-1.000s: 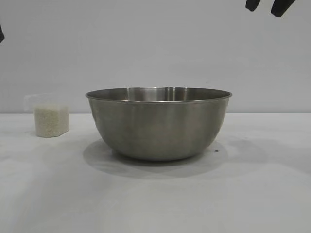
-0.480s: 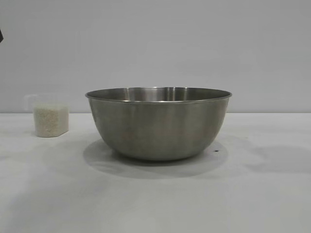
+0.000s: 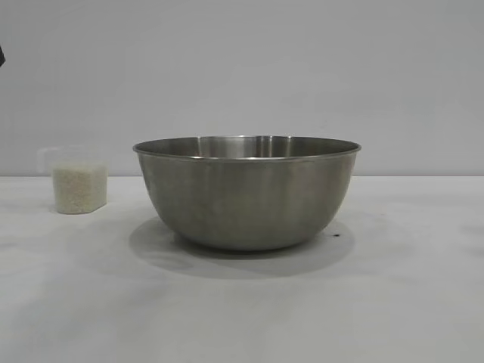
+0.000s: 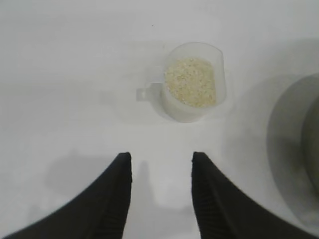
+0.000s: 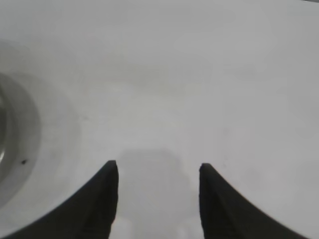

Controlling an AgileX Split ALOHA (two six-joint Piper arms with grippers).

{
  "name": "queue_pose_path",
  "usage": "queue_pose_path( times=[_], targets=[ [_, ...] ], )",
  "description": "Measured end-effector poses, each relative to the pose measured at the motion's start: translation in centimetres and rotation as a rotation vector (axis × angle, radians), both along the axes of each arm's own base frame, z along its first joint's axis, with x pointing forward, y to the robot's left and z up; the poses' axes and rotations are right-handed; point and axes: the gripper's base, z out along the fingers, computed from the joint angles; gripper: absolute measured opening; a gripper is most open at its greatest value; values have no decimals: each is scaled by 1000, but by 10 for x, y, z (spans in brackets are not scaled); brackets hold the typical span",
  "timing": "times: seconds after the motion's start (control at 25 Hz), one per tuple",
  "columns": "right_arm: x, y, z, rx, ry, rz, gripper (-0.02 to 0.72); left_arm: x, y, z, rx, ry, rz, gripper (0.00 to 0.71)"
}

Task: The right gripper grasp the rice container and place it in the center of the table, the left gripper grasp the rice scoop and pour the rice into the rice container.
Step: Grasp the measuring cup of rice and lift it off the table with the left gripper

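1. We see the rice container (image 3: 246,193) sitting mid-table (image 3: 242,318), presumably already delivered.
2. The rice scoop (image 3: 74,181), full of rice (image 4: 191,81), stands at its nine o'clock, well apart.
3. Our left gripper (image 4: 161,167) hangs parted and empty near the scoop, likely lining up a grasp.
4. The right gripper (image 5: 158,172) gapes empty over bare table beside the bowl.

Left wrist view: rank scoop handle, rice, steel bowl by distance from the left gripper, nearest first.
From the open left gripper:
1. Rice scoop handle, directly ahead on the table.
2. Rice, just beyond, inside the scoop.
3. Rice container, off to the side at the view's edge, farthest.
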Motion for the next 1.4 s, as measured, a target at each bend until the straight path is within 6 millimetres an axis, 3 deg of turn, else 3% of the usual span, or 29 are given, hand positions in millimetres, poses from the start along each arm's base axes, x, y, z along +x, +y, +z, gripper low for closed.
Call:
queue_pose_path(
  times=[0.2, 0.6, 1.0, 1.4],
  targets=[
    [-28, -1, -2, 3, -8, 0, 321, 0, 0, 0, 0, 0, 0, 241],
    [-106, -1, 6, 32, -134, -1, 321, 0, 0, 0, 0, 0, 0, 241],
    [-170, -2, -13, 38, -169, 1, 321, 0, 0, 0, 0, 0, 0, 241],
    [-209, -3, -45, 51, -88, -16, 321, 0, 0, 0, 0, 0, 0, 241]
  ],
)
